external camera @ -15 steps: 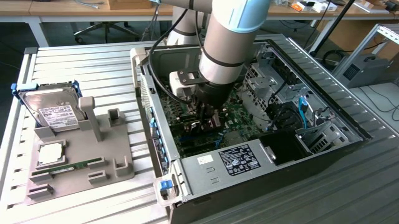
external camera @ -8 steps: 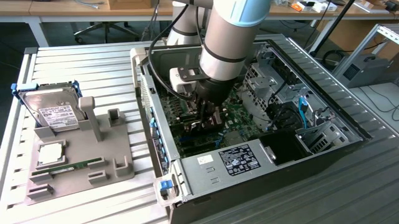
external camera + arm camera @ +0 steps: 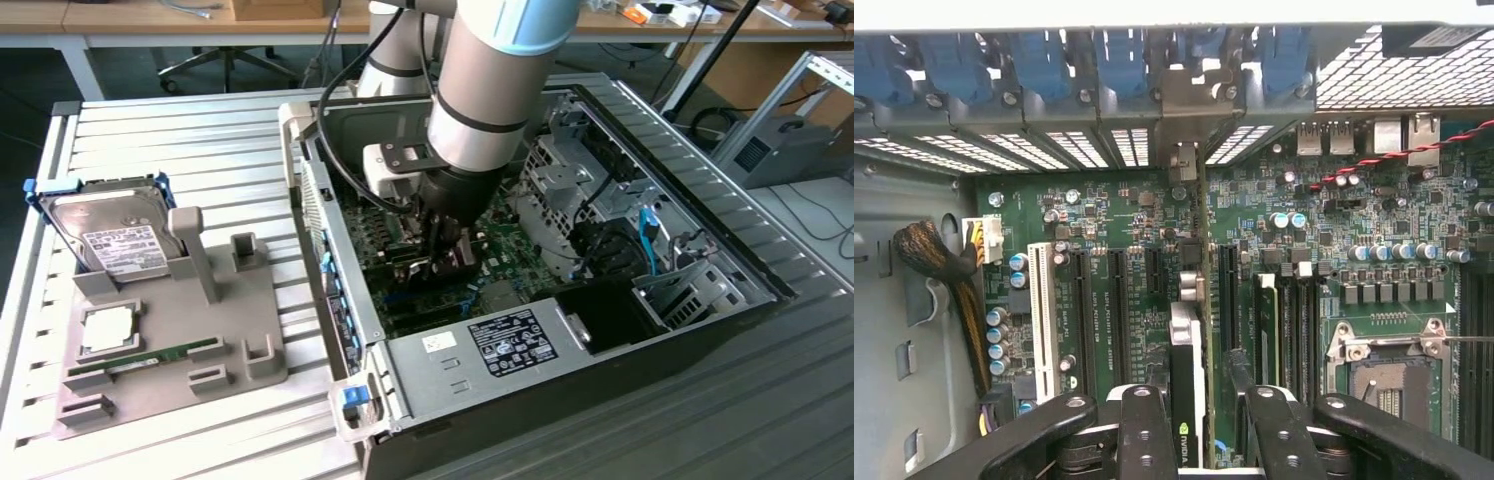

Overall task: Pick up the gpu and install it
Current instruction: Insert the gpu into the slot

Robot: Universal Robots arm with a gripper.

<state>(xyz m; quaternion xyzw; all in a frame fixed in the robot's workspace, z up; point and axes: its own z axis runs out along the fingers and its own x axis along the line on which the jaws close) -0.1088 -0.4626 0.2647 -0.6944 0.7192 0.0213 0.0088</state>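
Two cameras, one open computer case

The exterior view looks down at an angle from high up and some way off, taking in the desk (image 3: 160, 130) and the whole computer case (image 3: 694, 330). The wrist view hangs close above the motherboard (image 3: 1124, 215), facing straight down. Both share the case's interior.

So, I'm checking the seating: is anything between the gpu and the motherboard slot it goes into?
Nothing visible. The gpu stands edge-on between the end effector fingers, lined up with a motherboard slot, bracket toward the rear opening.
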